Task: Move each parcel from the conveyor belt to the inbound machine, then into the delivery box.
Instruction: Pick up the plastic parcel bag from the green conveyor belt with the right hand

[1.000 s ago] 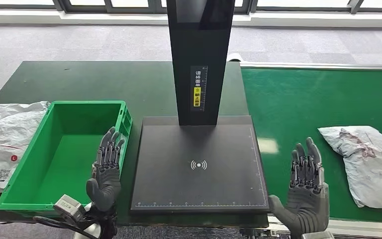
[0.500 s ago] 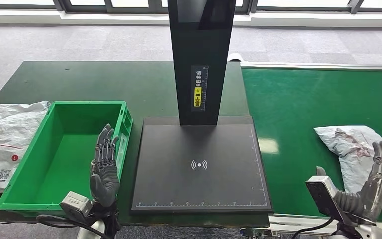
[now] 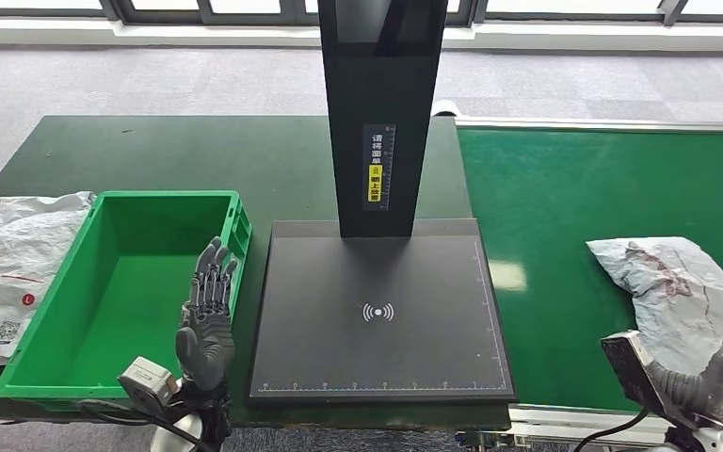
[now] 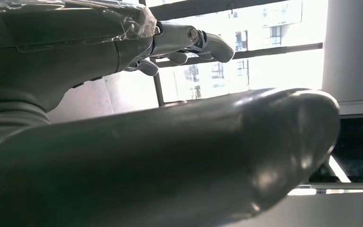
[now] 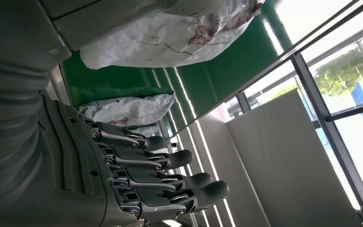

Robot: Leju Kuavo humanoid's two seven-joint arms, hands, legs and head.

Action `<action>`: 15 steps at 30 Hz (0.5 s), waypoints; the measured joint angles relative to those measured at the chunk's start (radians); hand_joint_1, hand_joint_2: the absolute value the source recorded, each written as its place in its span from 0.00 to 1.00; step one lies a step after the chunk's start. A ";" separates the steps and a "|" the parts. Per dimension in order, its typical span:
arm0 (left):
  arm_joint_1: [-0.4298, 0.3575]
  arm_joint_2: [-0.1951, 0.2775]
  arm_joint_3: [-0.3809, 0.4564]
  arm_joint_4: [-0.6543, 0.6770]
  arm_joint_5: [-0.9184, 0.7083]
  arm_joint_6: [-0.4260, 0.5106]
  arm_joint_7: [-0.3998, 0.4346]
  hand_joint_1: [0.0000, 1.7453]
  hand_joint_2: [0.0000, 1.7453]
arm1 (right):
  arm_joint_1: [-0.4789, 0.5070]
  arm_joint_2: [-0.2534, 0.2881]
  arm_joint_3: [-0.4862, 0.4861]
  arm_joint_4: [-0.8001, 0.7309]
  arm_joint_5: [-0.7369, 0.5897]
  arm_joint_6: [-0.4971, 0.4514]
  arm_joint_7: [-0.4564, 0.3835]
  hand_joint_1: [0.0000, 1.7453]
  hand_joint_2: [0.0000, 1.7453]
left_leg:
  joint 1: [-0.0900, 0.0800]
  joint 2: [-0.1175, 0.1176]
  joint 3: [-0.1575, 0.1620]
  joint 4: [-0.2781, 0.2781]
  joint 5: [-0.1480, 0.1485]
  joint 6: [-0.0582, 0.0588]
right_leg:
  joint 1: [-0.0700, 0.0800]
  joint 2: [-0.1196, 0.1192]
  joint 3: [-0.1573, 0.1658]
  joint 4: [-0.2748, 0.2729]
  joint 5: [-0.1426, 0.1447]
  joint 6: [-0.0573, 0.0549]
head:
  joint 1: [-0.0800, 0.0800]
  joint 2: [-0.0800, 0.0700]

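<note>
Head view showed you the parcel [image 3: 670, 287] lying on the green conveyor belt [image 3: 565, 217], your right robot hand [image 3: 720, 377] just beside its near edge, fingers spread, holding nothing. Your left robot hand [image 3: 207, 320] hovered released by the delivery box [image 3: 56, 325].

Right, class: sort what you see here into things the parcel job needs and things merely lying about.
Belongs to the job:
- parcel on the conveyor belt
- inbound machine
- green delivery box
- right hand, left hand

Just lying about:
- white bags beside the box
</note>
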 joint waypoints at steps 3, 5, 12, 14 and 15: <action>-0.002 0.000 0.000 0.004 0.000 0.000 0.000 0.00 0.00 | -0.005 -0.002 -0.006 0.012 0.000 -0.001 0.000 0.00 1.00 | 0.000 0.000 0.000 0.000 0.000 0.000 | 0.000 0.000 0.000 0.000 0.000 0.000 | 0.000 0.000; -0.003 0.000 0.000 0.006 0.000 0.000 0.000 0.00 0.00 | -0.006 -0.004 -0.008 0.018 0.000 -0.001 0.000 0.00 1.00 | 0.000 0.000 0.000 0.000 0.000 0.000 | 0.000 0.000 0.000 0.000 0.000 0.000 | 0.000 0.000; -0.006 0.000 0.000 0.011 0.000 -0.003 0.000 0.00 0.00 | -0.011 -0.009 -0.011 0.039 0.034 -0.001 0.024 0.00 1.00 | 0.000 0.000 0.000 0.000 0.000 0.000 | 0.000 0.000 0.000 0.000 0.000 0.000 | 0.000 0.000; -0.009 0.000 0.000 0.016 0.000 -0.006 0.000 0.00 0.00 | -0.024 -0.022 -0.019 0.072 0.085 -0.002 0.055 0.00 1.00 | 0.000 0.000 0.000 0.000 0.000 0.000 | 0.000 0.000 0.000 0.000 0.000 0.000 | 0.000 0.000; -0.011 0.000 0.000 0.019 -0.001 -0.006 0.000 0.00 0.00 | -0.034 -0.034 -0.024 0.099 0.109 -0.003 0.069 0.00 1.00 | 0.000 0.000 0.000 0.000 0.000 0.000 | 0.000 0.000 0.000 0.000 0.000 0.000 | 0.000 0.000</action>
